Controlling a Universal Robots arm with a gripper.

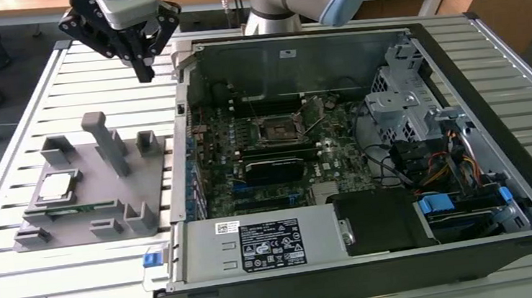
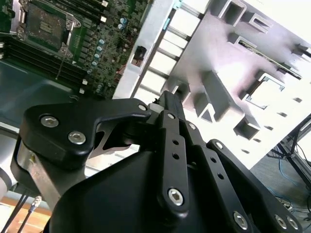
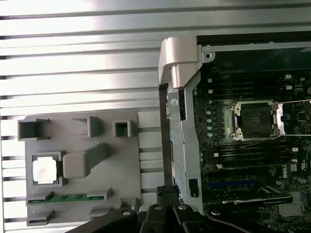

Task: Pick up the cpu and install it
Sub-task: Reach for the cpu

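The cpu is a small silvery square lying in a recess of the grey fixture at the exterior view's left; in the first wrist view the cpu sits in the same pocket. My gripper hangs high above the slatted table, beyond the fixture and next to the case's corner, well apart from the cpu. Its fingers are shut together and hold nothing. The black socket frame on the motherboard stands uncovered; the first wrist view shows this socket too.
A green memory stick lies in a slot of the fixture, just in front of the cpu. The open computer case has tall walls, a drive cage and cable bundles at the exterior view's right. Upright posts rise from the fixture.
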